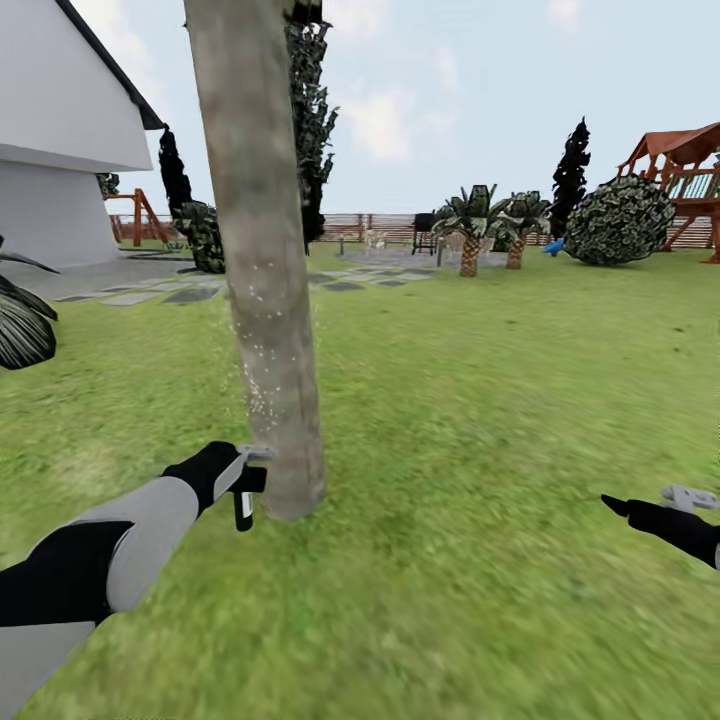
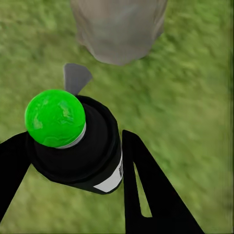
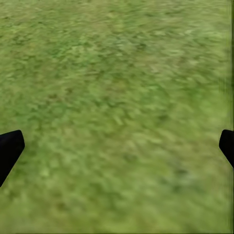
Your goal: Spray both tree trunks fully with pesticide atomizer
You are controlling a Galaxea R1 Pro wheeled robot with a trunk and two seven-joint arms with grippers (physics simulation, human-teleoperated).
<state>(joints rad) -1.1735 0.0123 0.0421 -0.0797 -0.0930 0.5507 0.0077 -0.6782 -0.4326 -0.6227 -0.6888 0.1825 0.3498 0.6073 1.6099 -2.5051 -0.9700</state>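
A thick grey-brown tree trunk [image 1: 265, 250] rises from the garden lawn [image 1: 480, 420] just left of centre, and small white specks dot its lower bark. My left gripper [image 1: 235, 478] is shut on the pesticide atomizer [image 1: 244, 490], a black bottle held close beside the trunk's base. In the left wrist view the atomizer [image 2: 78, 146] shows a green round top and a grey nozzle [image 2: 75, 78] that points at the trunk [image 2: 119, 29]. At the right edge my right gripper [image 1: 640, 510] is open over bare grass [image 3: 118, 146].
A white house [image 1: 60, 120] and a spiky plant [image 1: 20, 320] stand at the left. Stepping stones [image 1: 180, 293], short palms [image 1: 470, 230], a round bush [image 1: 620, 220], a wooden playset [image 1: 690, 170] and the slat fence [image 1: 370, 225] lie far ahead. Open lawn stretches to the right.
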